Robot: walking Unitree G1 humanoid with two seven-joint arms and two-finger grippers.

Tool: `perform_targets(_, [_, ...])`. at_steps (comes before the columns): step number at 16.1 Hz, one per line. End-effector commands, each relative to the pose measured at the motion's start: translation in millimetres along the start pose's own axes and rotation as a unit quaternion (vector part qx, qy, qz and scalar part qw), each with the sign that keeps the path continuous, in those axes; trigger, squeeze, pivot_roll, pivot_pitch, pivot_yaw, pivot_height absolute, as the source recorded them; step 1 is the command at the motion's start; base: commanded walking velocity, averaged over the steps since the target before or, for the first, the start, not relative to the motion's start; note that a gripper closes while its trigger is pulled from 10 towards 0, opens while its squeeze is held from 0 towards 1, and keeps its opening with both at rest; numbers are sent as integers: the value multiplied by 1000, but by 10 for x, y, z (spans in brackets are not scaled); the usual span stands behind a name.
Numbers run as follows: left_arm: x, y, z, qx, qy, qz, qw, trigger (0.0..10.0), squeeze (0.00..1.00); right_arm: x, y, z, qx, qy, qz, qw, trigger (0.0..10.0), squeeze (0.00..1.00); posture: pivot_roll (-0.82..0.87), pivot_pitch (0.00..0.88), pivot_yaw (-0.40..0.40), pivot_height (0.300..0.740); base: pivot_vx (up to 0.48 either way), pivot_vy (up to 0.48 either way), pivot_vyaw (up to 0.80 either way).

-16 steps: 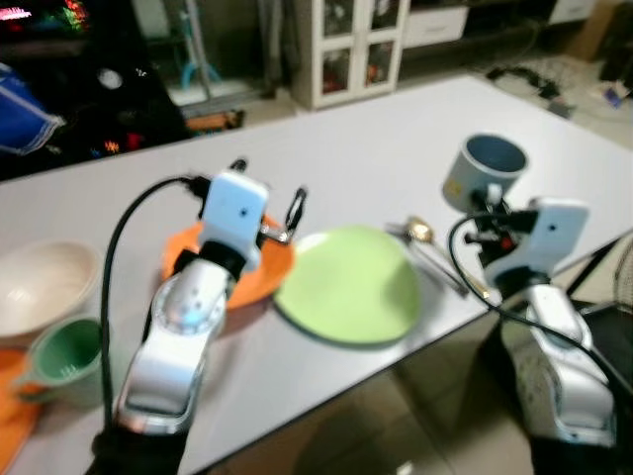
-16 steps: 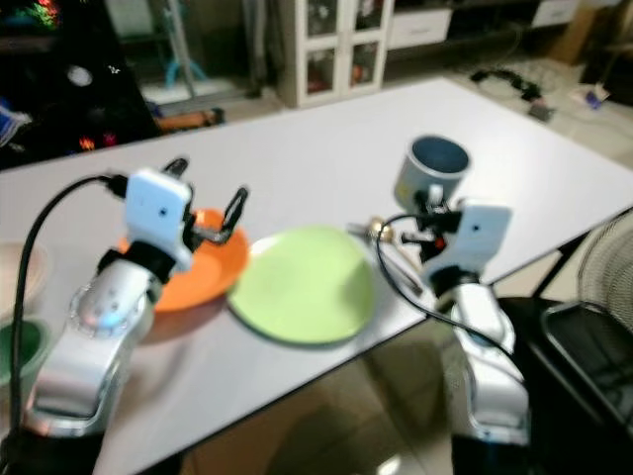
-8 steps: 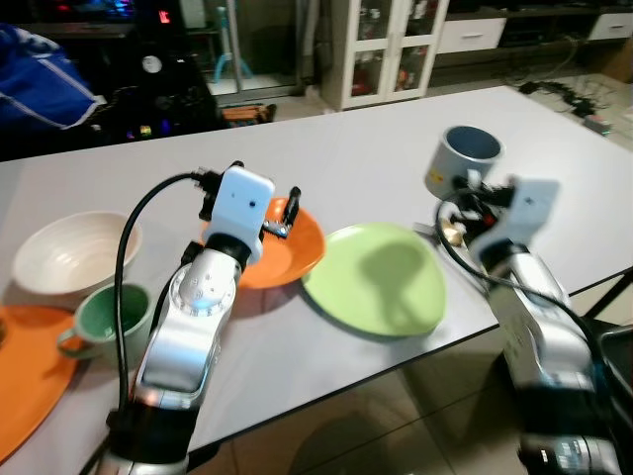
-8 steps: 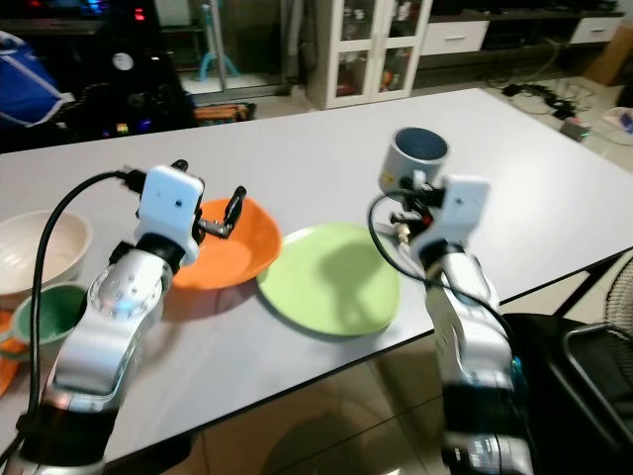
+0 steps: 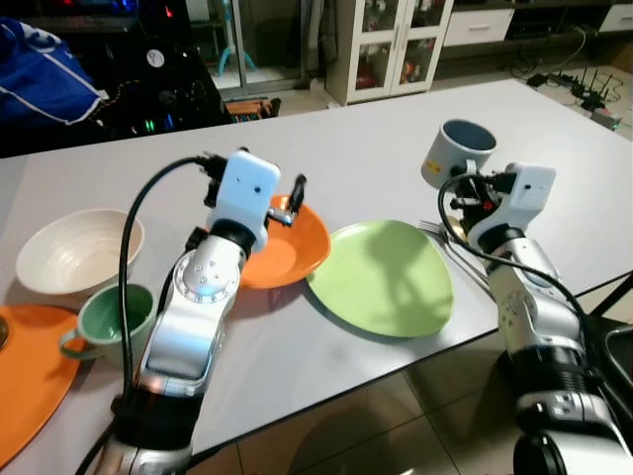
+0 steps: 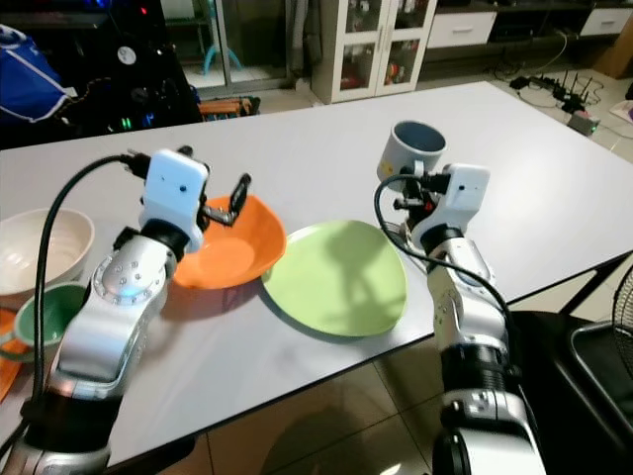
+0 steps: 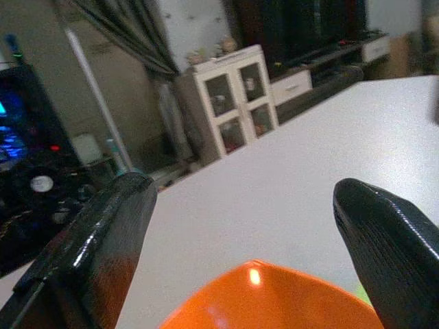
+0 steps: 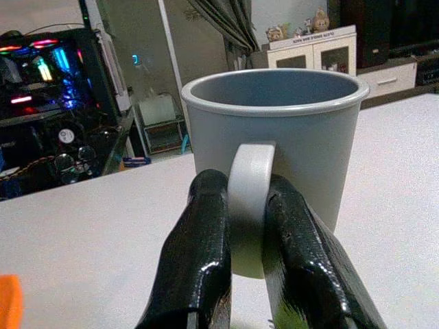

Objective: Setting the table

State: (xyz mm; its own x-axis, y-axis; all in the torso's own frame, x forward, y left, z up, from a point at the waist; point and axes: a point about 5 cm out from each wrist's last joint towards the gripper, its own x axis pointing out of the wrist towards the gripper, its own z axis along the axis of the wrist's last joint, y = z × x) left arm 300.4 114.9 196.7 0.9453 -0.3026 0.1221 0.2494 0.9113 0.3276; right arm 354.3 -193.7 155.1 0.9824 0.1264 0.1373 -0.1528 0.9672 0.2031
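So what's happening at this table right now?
The robot is setting a white table. Its right gripper has its jaws closed on the handle of a grey mug, held beside the green plate. The left gripper hovers open over the orange bowl. A white bowl and green cup sit further left.

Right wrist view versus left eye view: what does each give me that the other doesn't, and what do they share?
Right wrist alone: a close look at the two black fingers pinching the handle of the grey mug.

Left eye alone: the wider table, with the left gripper open over the orange bowl, the green plate, the white bowl, the green cup, an orange plate and cutlery beside the green plate.

Both: the grey mug held at its handle by the right gripper, and the white cabinet behind.
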Motion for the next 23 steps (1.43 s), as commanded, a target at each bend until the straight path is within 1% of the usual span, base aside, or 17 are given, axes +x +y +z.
perform_targets(1, [-46, -36, 51, -1, -9, -19, 1000, 10000, 0, 46, -29, -12, 10, -6, -4, 1000, 10000, 0, 37, 0, 5, 740, 0, 0, 0])
perform_targets(2, [-57, -39, 61, -1, -10, -20, 1000, 10000, 0, 67, -31, -29, 10, -2, -5, 1000, 10000, 0, 46, 0, 0, 740, 0, 0, 0])
perform_targets(3, [-107, -37, 91, 2, -12, -23, 1000, 10000, 0, 106, -24, -67, 9, 8, -2, 1000, 10000, 0, 72, 0, -16, 740, 0, 0, 0])
perform_targets(4, [-166, -40, 117, 2, -16, -32, 999, 10000, 0, 143, -12, -100, 3, 16, 2, 1000, 10000, 0, 102, 0, -31, 740, 0, 0, 0])
perform_targets(5, [-193, -45, 126, 0, -18, -39, 999, 10000, 0, 165, -5, -112, 2, 20, 2, 1000, 10000, 0, 113, 0, -35, 740, 0, 0, 0])
perform_targets(6, [-238, -66, 143, -4, -22, -58, 998, 10000, 0, 215, 11, -122, 2, 25, 4, 1000, 10000, 0, 120, 0, -36, 740, 0, 0, 0])
perform_targets(8, [-376, -86, 139, -6, -12, -81, 997, 10000, 0, 287, 70, -123, 9, 25, 4, 1000, 10000, 0, 145, 0, -35, 740, 0, 0, 0])
perform_targets(11, [-515, -93, 189, 9, 1, -101, 995, 10000, 0, 368, 109, -98, -9, 32, -11, 999, 10000, 0, 226, 10, -24, 740, 0, 0, 0])
perform_targets(12, [-533, -89, 199, 10, 2, -103, 995, 10000, 0, 373, 109, -99, -12, 34, -15, 999, 10000, 0, 226, 10, -24, 740, 0, 0, 0])
perform_targets(13, [-584, -69, 229, 14, 5, -107, 994, 10000, 0, 377, 91, -118, -30, 46, -32, 998, 10000, 0, 259, 36, -12, 740, 0, 0, 0])
perform_targets(15, [-631, -16, 277, 17, 8, -104, 994, 10000, 0, 357, 24, -145, -40, 56, -64, 996, 10000, 0, 295, 64, 4, 740, 0, 0, 0])
perform_targets(17, [-632, 79, 344, 18, 6, -85, 996, 10000, 0, 325, -66, -167, -38, 66, -94, 993, 10000, 0, 318, 85, 19, 740, 0, 0, 0])
perform_targets(19, [-640, 141, 383, 23, 6, -77, 997, 10000, 0, 319, -102, -160, -29, 66, -104, 992, 10000, 0, 334, 101, 31, 740, 0, 0, 0])
perform_targets(21, [-681, 205, 417, 31, 14, -70, 997, 10000, 0, 308, -117, -189, -22, 78, -104, 991, 10000, 0, 372, 117, 37, 740, 0, 0, 0])
perform_targets(23, [-729, 235, 429, 34, 22, -68, 997, 10000, 0, 297, -126, -216, -17, 86, -108, 990, 10000, 0, 386, 125, 38, 740, 0, 0, 0])
